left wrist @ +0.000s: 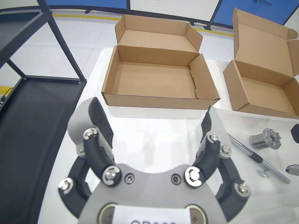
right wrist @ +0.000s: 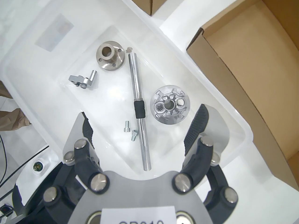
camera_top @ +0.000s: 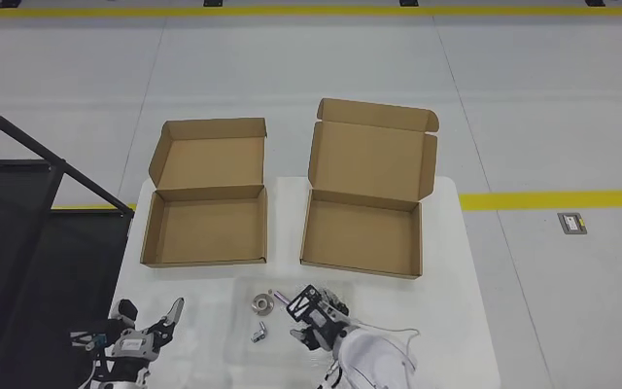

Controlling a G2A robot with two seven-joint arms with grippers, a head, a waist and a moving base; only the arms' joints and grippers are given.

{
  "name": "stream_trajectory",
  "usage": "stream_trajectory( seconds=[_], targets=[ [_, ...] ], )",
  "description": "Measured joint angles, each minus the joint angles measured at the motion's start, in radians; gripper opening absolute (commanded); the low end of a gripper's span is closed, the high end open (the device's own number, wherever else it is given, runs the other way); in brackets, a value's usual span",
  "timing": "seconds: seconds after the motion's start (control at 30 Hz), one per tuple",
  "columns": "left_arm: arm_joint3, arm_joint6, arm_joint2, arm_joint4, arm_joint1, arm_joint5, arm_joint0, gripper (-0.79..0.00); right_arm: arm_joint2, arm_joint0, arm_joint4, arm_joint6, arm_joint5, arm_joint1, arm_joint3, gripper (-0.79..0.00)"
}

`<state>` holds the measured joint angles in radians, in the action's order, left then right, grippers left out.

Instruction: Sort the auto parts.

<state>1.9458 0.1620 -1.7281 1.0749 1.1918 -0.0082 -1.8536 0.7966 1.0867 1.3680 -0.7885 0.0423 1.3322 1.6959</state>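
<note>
A clear plastic tray [right wrist: 210,87] near the table's front edge holds the parts. In it lie a chrome rod with a black band [right wrist: 139,108], a toothed silver hub [right wrist: 169,107], a round flange [right wrist: 109,55], a small bracket [right wrist: 83,79] and two tiny bolts [right wrist: 130,132]. My right gripper [right wrist: 142,122] hangs open well above the tray, over the rod's lower half and the bolts. My left gripper [left wrist: 151,115] stands open and empty over bare table at the front left. From there the rod [left wrist: 257,157] and hub [left wrist: 265,139] lie off to its side.
Two open cardboard boxes stand behind the tray, the left box [camera_top: 206,229] and the right box [camera_top: 364,233], both with nothing in them. A black metal rack [camera_top: 39,243] borders the table's left side.
</note>
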Motion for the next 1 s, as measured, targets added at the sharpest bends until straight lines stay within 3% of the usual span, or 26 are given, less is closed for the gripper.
stream_trajectory(
  seconds=[0.2, 0.43, 0.47, 0.53, 0.57, 0.6, 0.67, 0.77, 0.9, 1.0],
  targets=[
    [-0.001, -0.015, -0.005, -0.008, 0.003, -0.009, 0.0, 0.0, -0.036, -0.062, -0.033, -0.048, 0.093, 0.035, -0.079, 0.0],
    [-0.001, -0.028, -0.015, -0.016, 0.006, -0.016, 0.006, 0.0, -0.032, -0.1, -0.087, -0.045, 0.116, 0.059, -0.155, -0.031],
    [-0.001, -0.029, -0.016, -0.015, 0.007, -0.018, 0.006, 0.0, -0.032, -0.103, -0.088, -0.043, 0.123, 0.061, -0.163, -0.163],
    [-0.002, -0.029, -0.017, -0.015, 0.008, -0.022, 0.007, 0.0, -0.032, -0.11, -0.09, -0.041, 0.139, 0.068, -0.178, -0.142],
    [-0.002, -0.03, -0.017, -0.015, 0.008, -0.023, 0.008, 0.0, -0.032, -0.113, -0.088, -0.041, 0.148, 0.07, -0.185, -0.191],
    [-0.003, -0.031, -0.018, -0.015, 0.009, -0.022, 0.009, 0.0, -0.033, -0.117, -0.081, -0.043, 0.16, 0.073, -0.193, -0.191],
    [-0.003, -0.034, -0.018, -0.016, 0.01, -0.022, 0.011, 0.0, -0.037, -0.123, -0.075, -0.047, 0.173, 0.079, -0.205, -0.372],
    [-0.004, -0.038, -0.019, -0.013, 0.011, -0.025, 0.014, 0.0, -0.041, -0.13, -0.074, -0.046, 0.18, 0.087, -0.221, -0.483],
    [-0.006, -0.041, -0.02, -0.014, 0.013, -0.025, 0.018, 0.0, -0.042, -0.133, -0.061, -0.046, 0.194, 0.095, -0.227, -0.785],
    [-0.007, -0.042, -0.021, -0.013, 0.014, -0.026, 0.02, 0.0, -0.033, -0.115, -0.058, -0.045, 0.184, 0.096, -0.191, -0.785]
  ],
)
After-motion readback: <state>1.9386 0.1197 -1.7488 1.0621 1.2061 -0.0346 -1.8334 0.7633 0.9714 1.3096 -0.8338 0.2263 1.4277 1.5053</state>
